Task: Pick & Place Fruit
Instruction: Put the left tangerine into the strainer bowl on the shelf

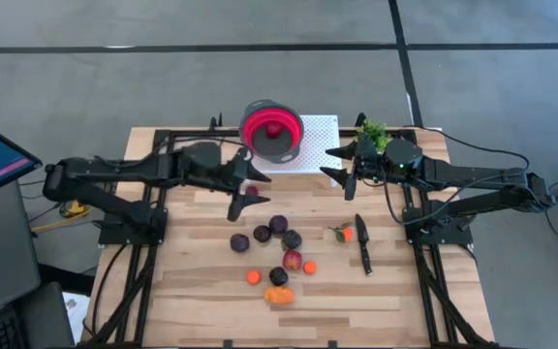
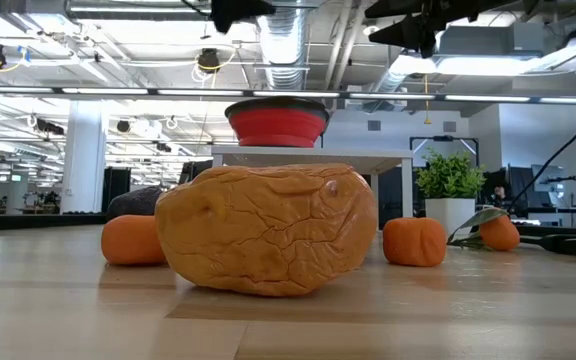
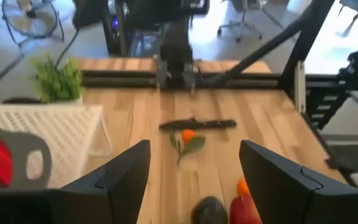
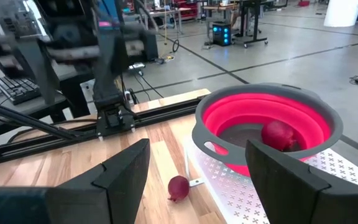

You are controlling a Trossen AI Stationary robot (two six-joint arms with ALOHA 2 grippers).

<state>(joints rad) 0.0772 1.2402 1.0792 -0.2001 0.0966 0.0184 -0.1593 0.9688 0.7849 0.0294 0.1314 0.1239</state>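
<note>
From above, the left gripper (image 1: 246, 188) hangs over the table (image 1: 192, 291) with its fingers spread and nothing between them; the red collapsible colander (image 1: 271, 131) sits just beyond it on a white perforated stand (image 1: 316, 145), with one red fruit (image 1: 273, 130) inside. Toward the table's near edge from this claw lies a loose cluster: five dark purple plums (image 1: 278, 225), matte and round, a red-yellow ball (image 1: 293, 260), two small bright oranges (image 1: 253, 276) and a larger, lumpy orange piece (image 1: 279, 296). The right gripper (image 1: 341, 166) is also open and empty, beside the small potted plant (image 1: 372, 131); nearer the table's front edge from it lie a small orange with green leaves (image 1: 343, 233) and a black-handled knife (image 1: 362, 242). At table height, the wrinkled orange piece (image 2: 268, 228) fills the middle, dull and creased like a dried skin, flanked by two small oranges (image 2: 135, 240) with ribbed skins, and the leafed orange (image 2: 499, 232) lies farther off. The left wrist view shows its dark fingers (image 3: 117, 180) apart, and ahead between them the leafed orange (image 3: 188, 135) touching the knife (image 3: 197, 124), with a plum (image 3: 209, 210) and a red ball (image 3: 246, 210) close under the claw. The right wrist view shows parted fingers (image 4: 120, 174) with a dark red fruit (image 4: 178, 187) lying on the wood ahead between them, beside the stand's edge, and another red fruit (image 4: 280, 135) resting in the colander (image 4: 267, 127).
</note>
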